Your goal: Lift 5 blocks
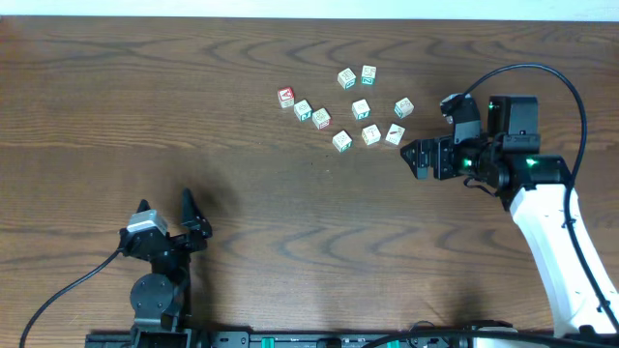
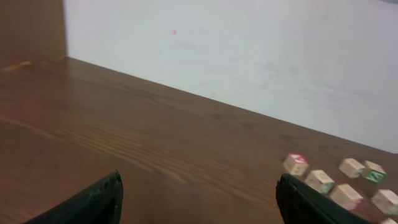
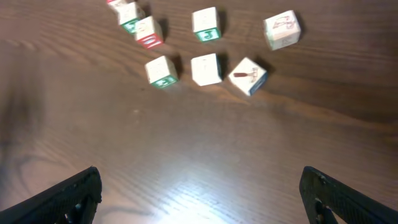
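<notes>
Several small pale wooden blocks lie scattered on the brown table, upper middle in the overhead view. The leftmost one has a red print. My right gripper hovers just right of and below the cluster, open and empty. In the right wrist view its gripper frames bare wood, and a row of three blocks lies beyond the fingertips. My left gripper hovers far away at the lower left, open and empty. In the left wrist view the gripper faces the blocks at far right.
The wooden table stretches bare to the left of the blocks. A pale wall rises behind the table's far edge. The right arm's white link and its cable occupy the right side.
</notes>
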`<state>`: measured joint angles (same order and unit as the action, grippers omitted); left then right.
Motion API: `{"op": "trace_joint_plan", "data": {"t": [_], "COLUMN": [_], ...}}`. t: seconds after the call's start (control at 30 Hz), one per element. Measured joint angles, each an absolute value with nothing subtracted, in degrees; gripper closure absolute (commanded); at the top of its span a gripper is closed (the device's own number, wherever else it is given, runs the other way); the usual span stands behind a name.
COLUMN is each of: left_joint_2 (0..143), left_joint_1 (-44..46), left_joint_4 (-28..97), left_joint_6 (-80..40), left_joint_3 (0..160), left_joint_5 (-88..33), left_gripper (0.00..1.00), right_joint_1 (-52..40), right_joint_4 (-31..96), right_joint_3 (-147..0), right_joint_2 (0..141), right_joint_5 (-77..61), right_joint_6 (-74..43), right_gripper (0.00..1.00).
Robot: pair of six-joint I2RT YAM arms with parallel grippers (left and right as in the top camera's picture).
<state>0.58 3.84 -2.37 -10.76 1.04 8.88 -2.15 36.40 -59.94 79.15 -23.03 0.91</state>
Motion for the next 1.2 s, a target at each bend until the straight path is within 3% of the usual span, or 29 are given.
{"op": "trace_joint_plan", "data": {"t": [0.23,0.63,0.8,1.2], "left_joint_2": [7.6,53.1,66.7,76.8], "left_joint_1": [3.8,3.8,3.9,3.8], "left_joint_4": [-2.3,-3.2,-10.5,-18.9], "left_joint_6": [-10.7,-10.3,-10.0,-10.7], "left_joint_3": [1.5,26.6,33.4,33.7], "left_joint_5": [4.8,-3.6,-8.9,-17.3], "left_gripper": [0.21,0.21,0.21,0.21], "right_joint_1": [-4.4,-7.1,-7.1,-5.3], "right_joint_4": [32.2,36.1,39.2,47.6], "right_joint_3": [-59.9,-73.1,-82.9,-97.8], "right_joint_2": [81.0,98.9,105.9,122.4], "right_joint_5": [-16.0,-10.0,-7.3,-6.1], "right_joint_6": [-2.3,-5.5,-4.9,-2.2], "right_gripper": [0.01,0.01,0.01,0.01]}}
